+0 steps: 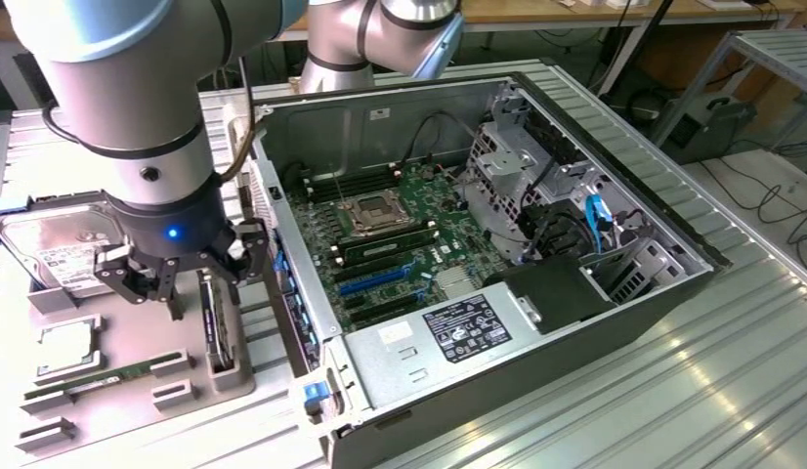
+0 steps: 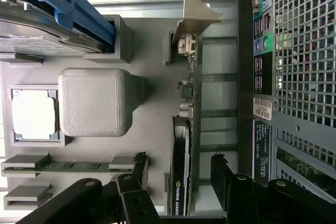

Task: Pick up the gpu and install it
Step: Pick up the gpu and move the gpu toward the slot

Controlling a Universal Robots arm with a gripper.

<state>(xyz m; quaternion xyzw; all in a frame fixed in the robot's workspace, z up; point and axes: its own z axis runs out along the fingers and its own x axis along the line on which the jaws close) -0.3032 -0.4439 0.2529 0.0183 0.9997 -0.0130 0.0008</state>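
The gpu [image 2: 180, 171] stands on edge in a slot of the grey holder tray [image 1: 143, 391] on the tabletop [image 1: 716, 391], just beside the open computer case [image 1: 534, 293]. Its long axis runs parallel to the case's near wall, with the silver bracket [image 2: 195, 19] at the end farther from the tool. The tool [image 1: 201, 288] hangs directly above the card, spread and gripping nothing, with one of its fingers [image 2: 137, 169] outside each flat face, so the card lies straight below, between them.

arm [image 1: 130, 98]: upright, wrist pointing down | gripper [image 1: 182, 288]: low, fingers [image 2: 223, 182] spread wide apart
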